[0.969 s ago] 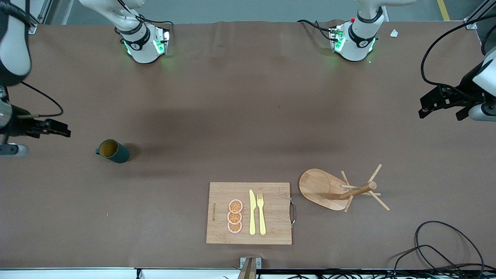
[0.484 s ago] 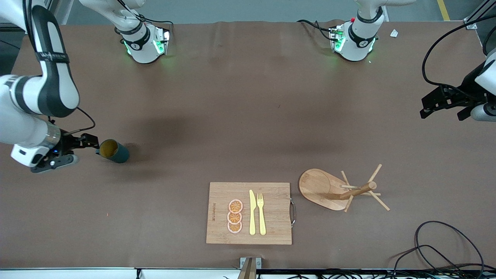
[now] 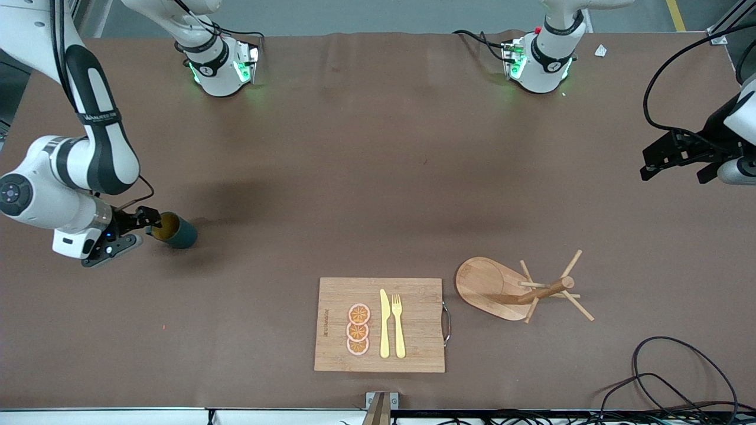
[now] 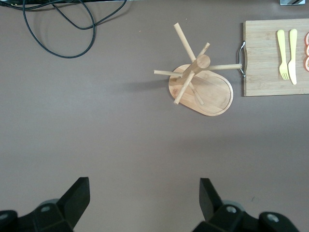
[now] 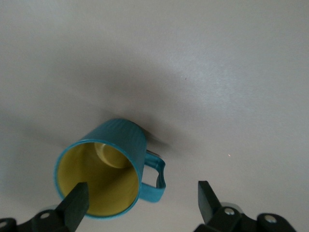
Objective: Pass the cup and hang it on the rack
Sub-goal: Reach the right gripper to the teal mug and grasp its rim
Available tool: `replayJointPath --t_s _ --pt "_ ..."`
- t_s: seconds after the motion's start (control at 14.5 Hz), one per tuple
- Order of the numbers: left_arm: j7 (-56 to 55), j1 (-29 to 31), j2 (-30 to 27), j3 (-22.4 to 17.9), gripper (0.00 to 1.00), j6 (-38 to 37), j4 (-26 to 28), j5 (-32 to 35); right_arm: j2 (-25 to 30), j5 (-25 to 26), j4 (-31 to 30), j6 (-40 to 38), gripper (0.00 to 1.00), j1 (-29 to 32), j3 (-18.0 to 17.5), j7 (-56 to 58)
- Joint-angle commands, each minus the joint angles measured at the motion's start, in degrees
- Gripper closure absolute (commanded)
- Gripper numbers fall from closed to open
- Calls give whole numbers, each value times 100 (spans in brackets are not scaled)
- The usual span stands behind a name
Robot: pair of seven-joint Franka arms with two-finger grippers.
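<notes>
The cup (image 3: 173,230) stands on the surface (image 3: 366,177) toward the right arm's end, at about 10 o'clock from the cutting board (image 3: 379,324). The right gripper (image 3: 143,219) sits at its rim, fingers spread wide and gripping nothing. The rack (image 3: 520,288) stands just beside the board at 3 o'clock. The left gripper (image 3: 673,158), also wide open, waits above the table's edge

The brown table (image 3: 378,177) carries the cup (image 3: 174,231), cutting board (image 3: 336,295), rack (image 3: 496,286) and a cable (image 3: 679,366).
</notes>
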State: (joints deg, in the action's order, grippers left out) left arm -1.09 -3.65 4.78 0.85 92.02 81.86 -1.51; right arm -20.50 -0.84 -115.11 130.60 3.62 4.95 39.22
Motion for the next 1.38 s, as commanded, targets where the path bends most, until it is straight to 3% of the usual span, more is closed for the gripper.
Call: replayJointPath --t_s 0.0,0.07,0.14,0.35,0.48,0.62,0.9,1.11,1.31 --pt "74 22 -39 3 0 -61 -13 -60 -85 -38 -310 360 12 69 -73 313" --pt "74 31 -39 3 0 -61 -13 -60 -147 -39 -319 465 18 69 -82 332" --pt "74 31 -39 3 0 -61 -13 -60 -156 -39 -319 492 30 60 -91 340" --pt "83 31 -39 -6 0 -61 -13 -60 -157 -39 -310 457 84 16 -108 358" --pt "83 31 -39 -6 0 -61 -13 -60 -157 -152 -310 440 99 25 -126 323" --pt "65 22 -39 3 0 -61 -13 -60 -148 -459 -275 300 100 16 -126 332" --pt "100 31 -39 -6 0 -61 -13 -60 88 -539 -126 -314 100 -220 -152 -298" --pt "100 31 -39 -6 0 -61 -4 -60 615 -540 -125 -772 100 -886 -143 -1921" --pt "100 31 -39 -6 0 -61 -13 -60 810 -522 -134 -844 100 -1992 -135 -4108"
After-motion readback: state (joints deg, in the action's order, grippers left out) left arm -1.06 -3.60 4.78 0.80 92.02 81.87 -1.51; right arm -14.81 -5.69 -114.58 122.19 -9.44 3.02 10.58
